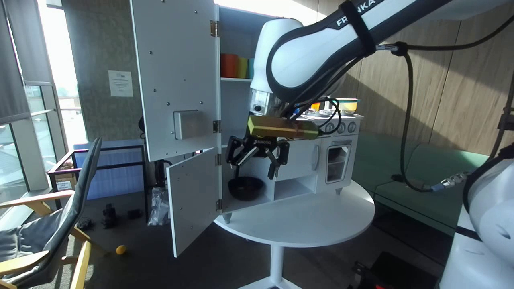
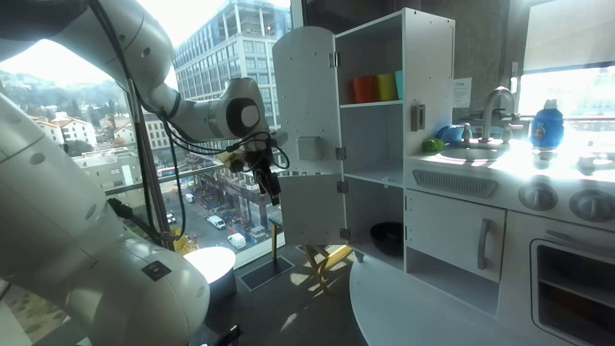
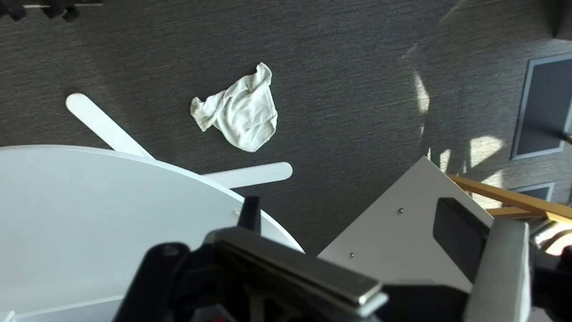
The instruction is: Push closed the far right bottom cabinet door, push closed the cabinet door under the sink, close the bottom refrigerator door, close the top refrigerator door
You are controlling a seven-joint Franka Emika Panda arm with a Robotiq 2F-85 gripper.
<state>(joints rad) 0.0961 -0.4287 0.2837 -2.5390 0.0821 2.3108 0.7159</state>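
The grey-white top refrigerator door (image 1: pixel 180 72) stands wide open in both exterior views (image 2: pixel 305 101). The bottom refrigerator door (image 1: pixel 194 200) also stands open, at a different angle (image 2: pixel 314 209). It shows below my fingers in the wrist view (image 3: pixel 397 232). The cabinet door under the sink (image 2: pixel 451 230) looks shut in both exterior views (image 1: pixel 297 160). The far right bottom door with the dark window (image 1: pixel 338 162) looks flush and shut (image 2: pixel 571 269). My gripper (image 1: pixel 255 166) is open and empty, pointing down in front of the refrigerator, near the door's free edge (image 2: pixel 273 194).
The play kitchen stands on a round white table (image 1: pixel 297 228). A black bowl (image 1: pixel 245 188) sits in the lower refrigerator compartment; colored cups (image 2: pixel 375 89) stand on an upper shelf. A chair (image 1: pixel 44 228) stands beyond the doors. A white cloth (image 3: pixel 243 109) lies on the floor.
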